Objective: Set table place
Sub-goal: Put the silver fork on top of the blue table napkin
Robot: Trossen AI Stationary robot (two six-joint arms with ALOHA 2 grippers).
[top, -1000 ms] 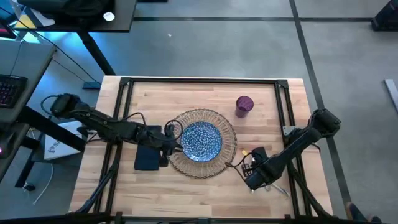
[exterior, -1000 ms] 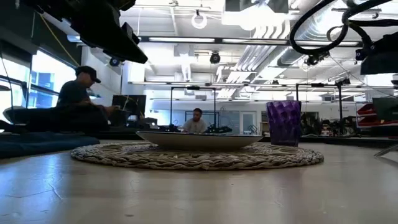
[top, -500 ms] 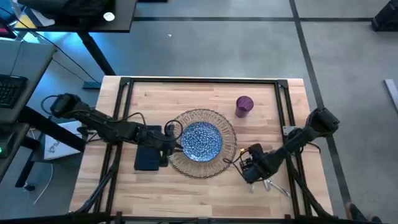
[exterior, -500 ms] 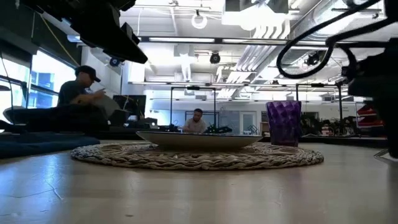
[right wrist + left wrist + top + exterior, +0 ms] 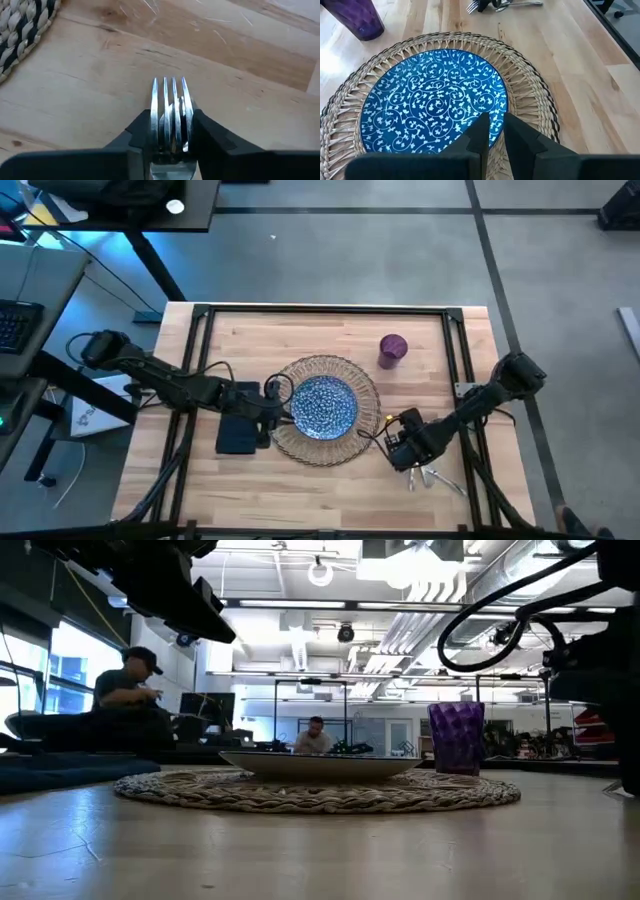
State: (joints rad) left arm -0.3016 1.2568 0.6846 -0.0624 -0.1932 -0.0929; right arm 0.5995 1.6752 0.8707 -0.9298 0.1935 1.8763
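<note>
Beside the round woven wicker mat [image 5: 327,410], on its right, the right claw [image 5: 408,450] grips a silver fork [image 5: 170,117], four flat tines between its dark fingers [image 5: 212,135]. Remaining cutlery [image 5: 432,476] lies just beyond on the butcher-block desk [image 5: 330,335]. Centred on the mat: blue patterned plate [image 5: 323,406]. Left claw [image 5: 492,132], fingers nearly together and gripping nothing, hangs over the mat's left rim, with the dark napkin [image 5: 238,435] beside it. Faceted purple cup [image 5: 392,349]: beyond the mat

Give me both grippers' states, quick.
Left gripper: shut, empty, at the plate's edge.
Right gripper: shut on a fork.
</note>
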